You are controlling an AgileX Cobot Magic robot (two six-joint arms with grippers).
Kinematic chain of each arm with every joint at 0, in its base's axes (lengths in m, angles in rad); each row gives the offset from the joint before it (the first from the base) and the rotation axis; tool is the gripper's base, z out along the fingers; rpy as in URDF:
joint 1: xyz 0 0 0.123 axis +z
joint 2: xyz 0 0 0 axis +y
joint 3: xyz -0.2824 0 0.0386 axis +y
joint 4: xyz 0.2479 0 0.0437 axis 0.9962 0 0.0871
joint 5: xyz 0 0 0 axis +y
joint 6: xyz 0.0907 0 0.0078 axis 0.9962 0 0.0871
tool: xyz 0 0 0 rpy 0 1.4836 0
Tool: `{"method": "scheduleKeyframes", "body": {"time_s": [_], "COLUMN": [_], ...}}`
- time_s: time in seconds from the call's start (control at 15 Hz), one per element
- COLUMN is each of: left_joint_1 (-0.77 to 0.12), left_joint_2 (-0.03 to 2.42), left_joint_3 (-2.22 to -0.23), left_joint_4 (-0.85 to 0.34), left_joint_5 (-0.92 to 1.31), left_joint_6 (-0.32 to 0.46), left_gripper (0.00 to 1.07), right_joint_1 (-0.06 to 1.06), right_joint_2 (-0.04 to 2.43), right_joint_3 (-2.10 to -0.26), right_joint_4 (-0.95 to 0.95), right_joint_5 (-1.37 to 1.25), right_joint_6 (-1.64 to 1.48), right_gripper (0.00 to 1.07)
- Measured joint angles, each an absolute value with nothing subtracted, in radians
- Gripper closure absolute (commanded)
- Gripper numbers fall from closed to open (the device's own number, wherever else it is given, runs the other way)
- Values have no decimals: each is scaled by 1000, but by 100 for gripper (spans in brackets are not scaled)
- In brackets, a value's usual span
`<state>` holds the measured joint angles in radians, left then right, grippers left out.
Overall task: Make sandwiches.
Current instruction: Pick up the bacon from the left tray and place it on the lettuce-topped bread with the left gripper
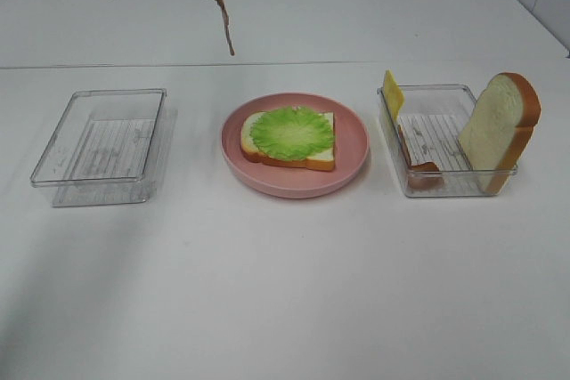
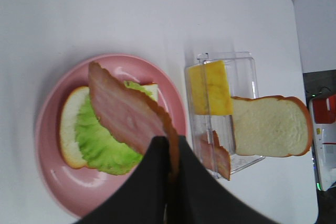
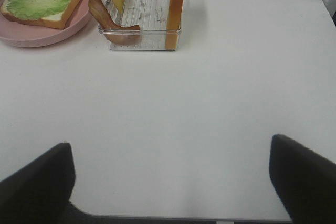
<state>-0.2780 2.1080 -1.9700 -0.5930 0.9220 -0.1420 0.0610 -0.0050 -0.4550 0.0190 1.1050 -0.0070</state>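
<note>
Hanging bacon (image 2: 126,111) is clamped in the left gripper (image 2: 170,163), right gripper (image 3: 170,179) held open; bread (image 1: 316,161), lettuce (image 1: 291,133) are plated, cheese (image 1: 393,92), top slice (image 1: 499,126) untouched.

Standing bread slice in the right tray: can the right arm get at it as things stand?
Probably yes. The right claw is open and empty, bare table lies between it and the tray, and nothing covers the bread slice.
</note>
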Motion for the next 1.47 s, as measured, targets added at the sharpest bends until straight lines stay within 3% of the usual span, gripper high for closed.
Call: {"method": "scheduleKeyframes", "body": {"time_s": [0.53, 0.87, 1.07, 1.47], "left_joint_1": [-404, -434, -435, -435], "left_joint_2": [2291, 2403, 2434, 2437], "left_joint_3": [-1970, -1970, -1972, -1974], "left_joint_4": [-826, -1063, -1077, -964], "left_joint_5": [765, 673, 671, 672], "left_joint_6": [-133, -19, -8, -12], "left_gripper": [107, 107, 107, 107], "right_joint_1": [61, 61, 61, 61], "right_joint_2": [-5, -5, -5, -5], "right_joint_3": [-455, -455, -455, -455], "right_joint_4": [19, 19, 19, 19], "right_joint_5": [1105, 1105, 1105, 1105], "right_joint_6": [-7, -7, -7, -7], "right_gripper": [10, 10, 10, 10]}}
